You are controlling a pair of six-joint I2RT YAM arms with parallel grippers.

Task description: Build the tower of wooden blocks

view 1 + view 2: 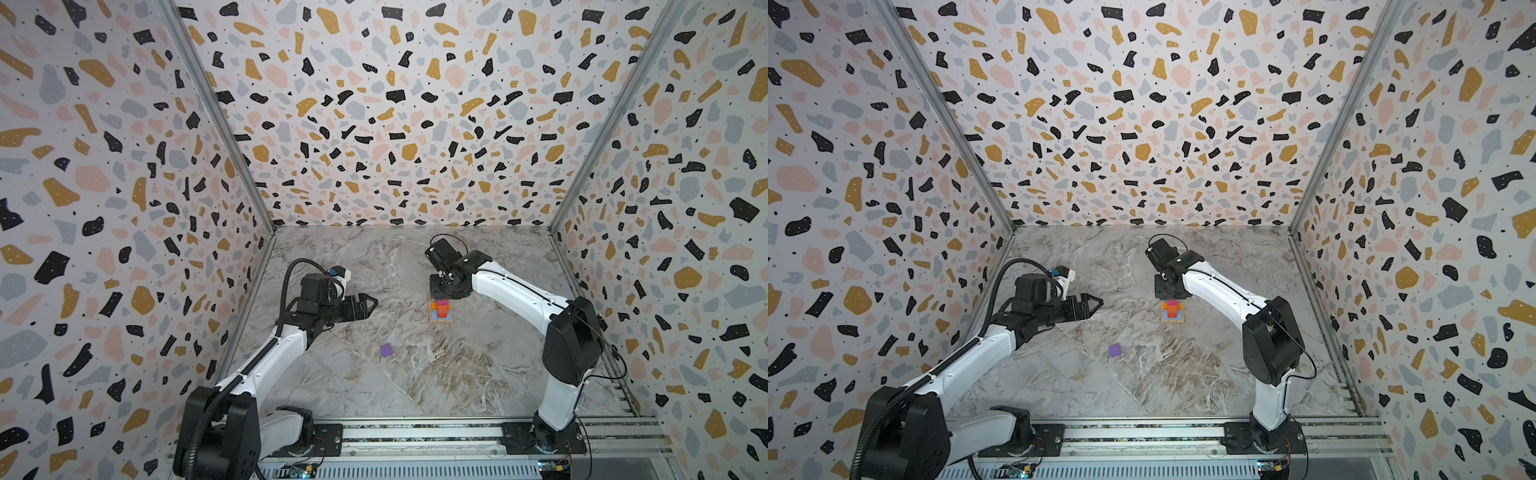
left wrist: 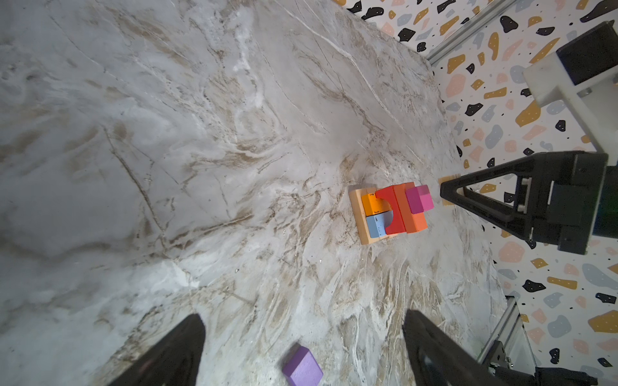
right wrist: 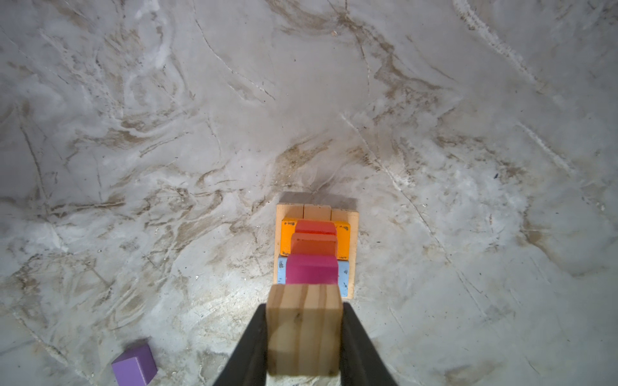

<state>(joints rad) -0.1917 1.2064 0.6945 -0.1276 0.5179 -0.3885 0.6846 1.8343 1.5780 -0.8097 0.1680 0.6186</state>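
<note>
Bare wood block (image 3: 304,331) (tower (image 3: 316,247) painted, matt)

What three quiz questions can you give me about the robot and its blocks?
1. True or false: the purple cube sits on top of the tower.
2. What does the right end effector hold? A) plain wooden block B) blue ball C) nothing
3. Fill in: the tower's top block is ____.
Key: 1 false, it lies on the table; 2 A; 3 pink.

Even, soft light; edges warped
</note>
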